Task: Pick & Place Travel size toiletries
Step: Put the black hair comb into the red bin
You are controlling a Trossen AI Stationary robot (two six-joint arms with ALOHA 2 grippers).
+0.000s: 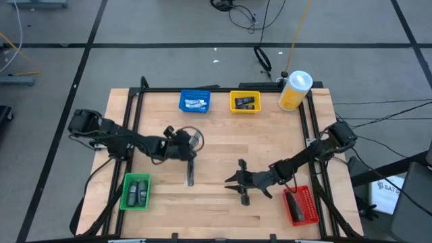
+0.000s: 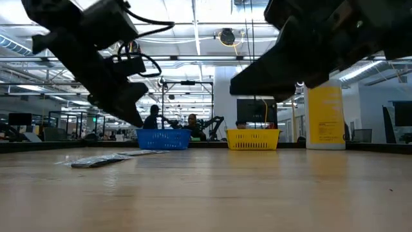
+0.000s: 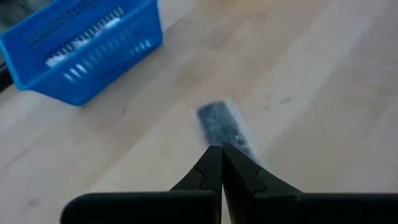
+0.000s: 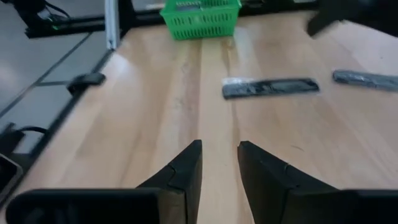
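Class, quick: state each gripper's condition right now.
Left gripper: shut, holding nothing, above a dark sachet.
Right gripper: open, empty.

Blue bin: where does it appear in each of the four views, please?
High view: the blue bin is near the top, left of centre.
Low view: centre-left, in the background.
Left wrist view: upper left corner.
Right wrist view: not in it.
Landmark: the yellow bin beside it, in the high and low views.

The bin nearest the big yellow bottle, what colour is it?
Yellow: the bin beside the bottle shows best in the high view.
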